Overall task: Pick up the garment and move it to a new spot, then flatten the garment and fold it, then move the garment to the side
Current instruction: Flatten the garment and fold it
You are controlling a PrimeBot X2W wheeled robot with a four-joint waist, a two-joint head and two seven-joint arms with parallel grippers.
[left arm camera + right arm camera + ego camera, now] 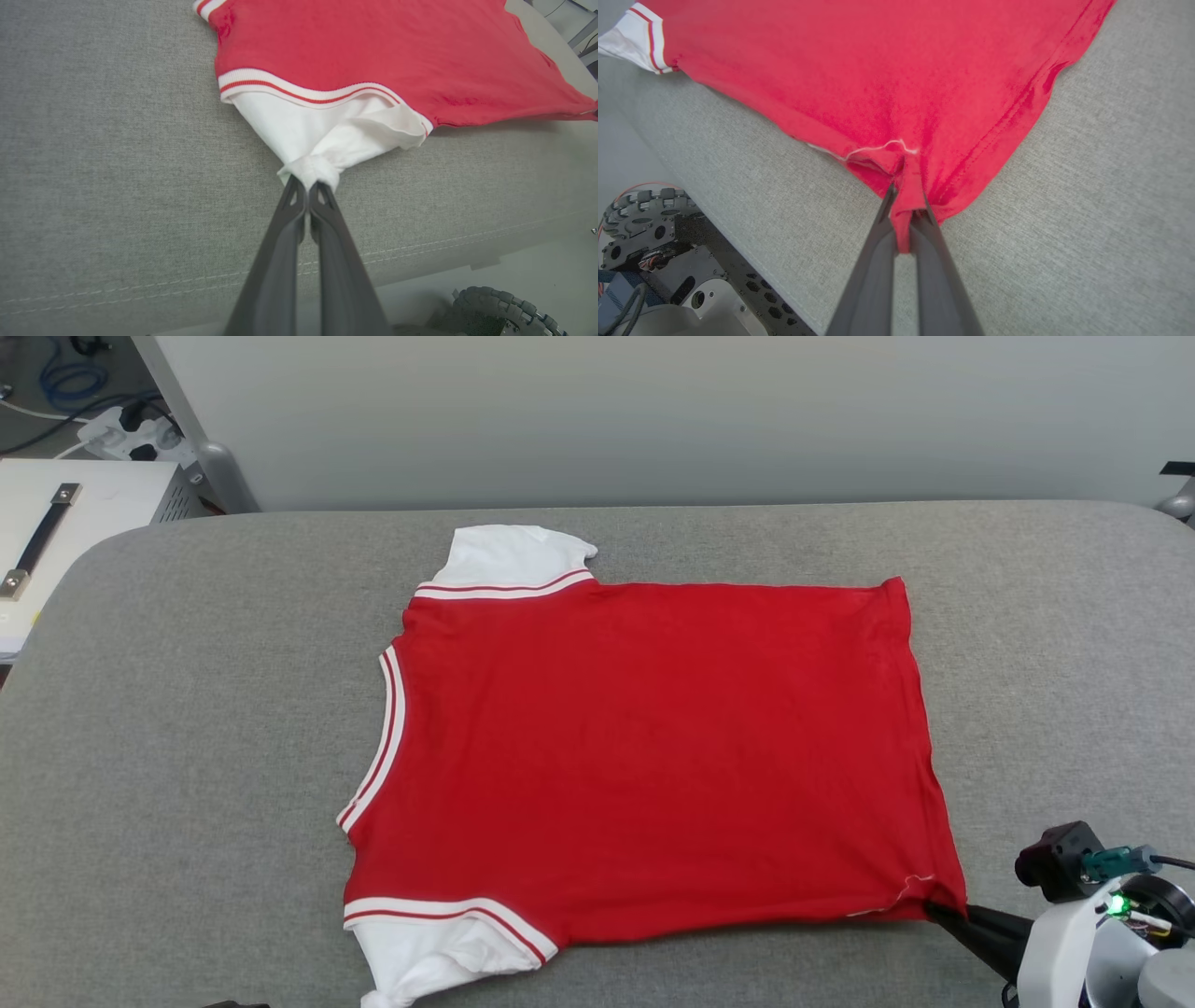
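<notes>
The garment (644, 756) lies spread flat on the grey cushioned table (187, 728), plain red side up, collar to the left, hem to the right; its numerals are hidden. One white sleeve (509, 555) lies at the far side, the other white sleeve (322, 130) at the near edge. My left gripper (307, 184) is shut on the tip of the near sleeve. My right gripper (906, 196) is shut on the near hem corner (934, 901), the cloth bunched between its fingers. Both pinched corners are pulled taut toward the near edge.
A pale wall runs behind the table. A white box (65, 513) with a black strap stands off the far left corner, with cables behind it. My wheeled base (644, 233) shows below the table's near edge. Bare grey surface surrounds the shirt on all sides.
</notes>
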